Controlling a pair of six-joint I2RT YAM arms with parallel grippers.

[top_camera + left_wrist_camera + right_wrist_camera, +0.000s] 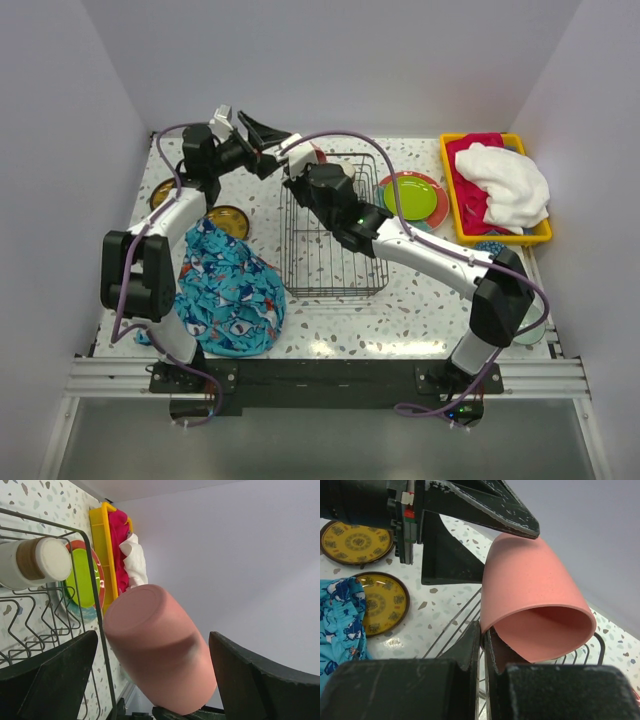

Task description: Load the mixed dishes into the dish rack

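Pink cup (530,590) pinched in right tool (482,636), left tool (152,642) spread around it

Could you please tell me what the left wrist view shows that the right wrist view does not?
Only the left wrist view shows the cream cup, the lime-green plate and the yellow tray with pink and white cloths. Only the right wrist view shows two yellow plates, the blue patterned cloth and the right pincer pinching the rim of the pink cup. Both show the pink cup, the dish rack wires, the speckled table and the open left pincer on either side of the cup.
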